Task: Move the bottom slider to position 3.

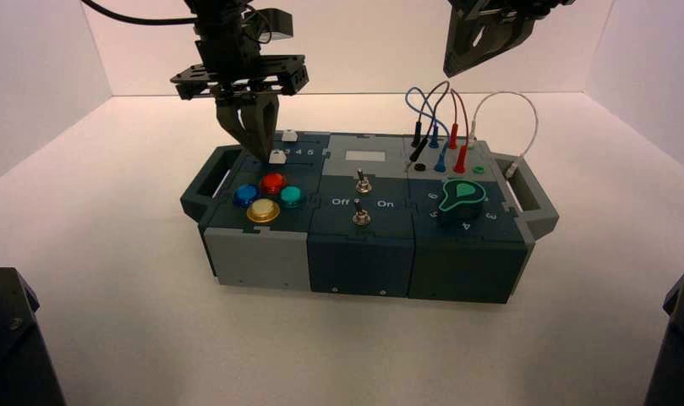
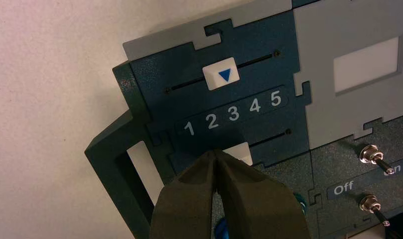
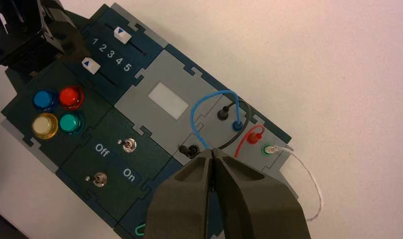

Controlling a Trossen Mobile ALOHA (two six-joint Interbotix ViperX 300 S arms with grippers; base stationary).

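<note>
Touching or nearly touching bottom slider on its left side: left gripper, fingertips together, nothing seen between them. Slider sits near digit 2, below row 1 2 3 4 5. Right gripper, fingertips together, hovers above box's right part.

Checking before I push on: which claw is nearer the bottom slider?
The left: the left claw is right at the bottom slider, partly covering it. The right claw hovers above the wired module's far side.
</note>
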